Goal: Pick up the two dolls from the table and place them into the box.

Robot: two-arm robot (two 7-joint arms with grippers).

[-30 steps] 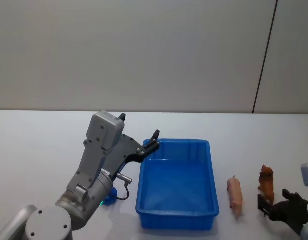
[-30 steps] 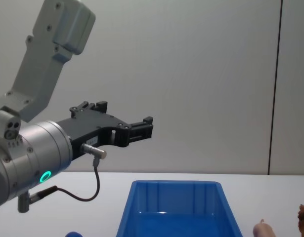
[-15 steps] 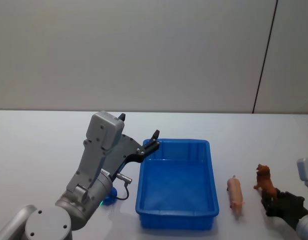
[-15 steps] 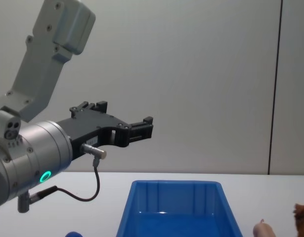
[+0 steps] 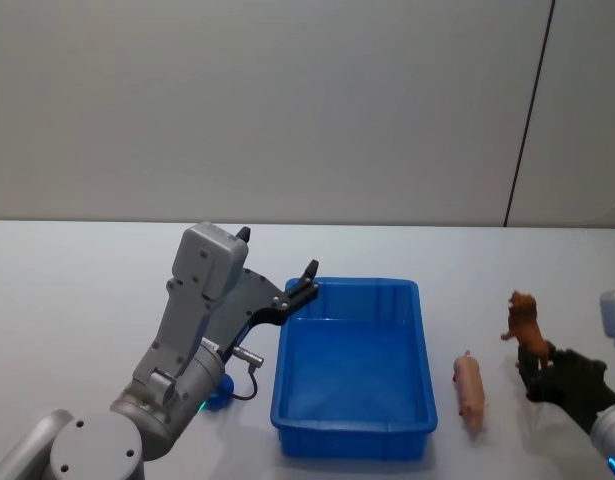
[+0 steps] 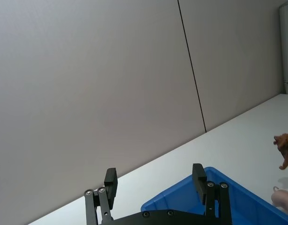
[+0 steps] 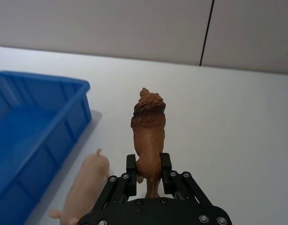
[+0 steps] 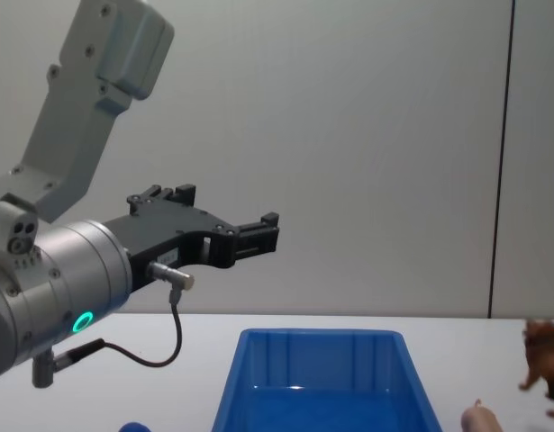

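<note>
1. Closest in, low on the right, the right gripper (image 7: 148, 165) has its fingers clamped on the hindquarters of the reddish-brown lion figure (image 7: 148, 124). The figure stands upright, mane pointing away, and looks to be clear of the worktop (image 5: 77, 290).
2. My read on the lion figure is moulded plastic: light, stiff and smooth-skinned. The flat flanks are the sensible hold. With the pinch this far back, the head end could swing if the arm jerks.
3. Near the left arm's base, the blue toy (image 5: 216, 396) sits on the worktop, half hidden. It looks rounded and probably slick, so I'd take it across its widest part.
4. A pink pig toy (image 5: 470, 391) lies on the worktop between the lion figure and the box (image 5: 353, 441).
5. The box sits mid-worktop with nothing visible inside.
6. Farther out, the left gripper (image 6: 154, 180) hovers above the box's left rim, its fingers spread apart and holding nothing.
7. The right wrist view shows the pinch itself. The head view lays out toy, pig and box, and the chest view shows the lion figure (image 8: 542, 353) with only its head reaching the box's far rim line.
</note>
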